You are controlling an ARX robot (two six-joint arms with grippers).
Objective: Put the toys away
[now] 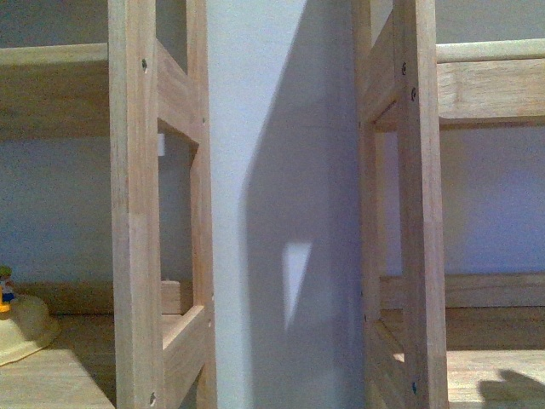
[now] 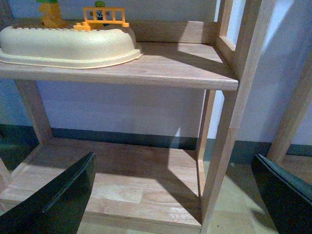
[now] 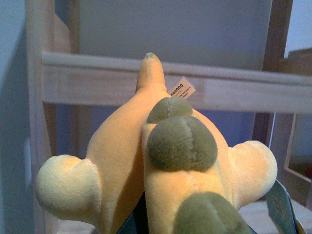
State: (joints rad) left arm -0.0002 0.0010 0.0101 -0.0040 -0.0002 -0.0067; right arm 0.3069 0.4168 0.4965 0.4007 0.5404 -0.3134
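Plush fills the lower centre of the right wrist view, apparently clamped in the right hand, long axis pointing up-frame at a shelf rail; left hand hangs apart, empty.

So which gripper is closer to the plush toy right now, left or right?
Right. The plush toy fills the right wrist view, right up against that gripper, whose jaws are hidden. The left gripper hangs open by a wooden shelf, with no plush in its view.
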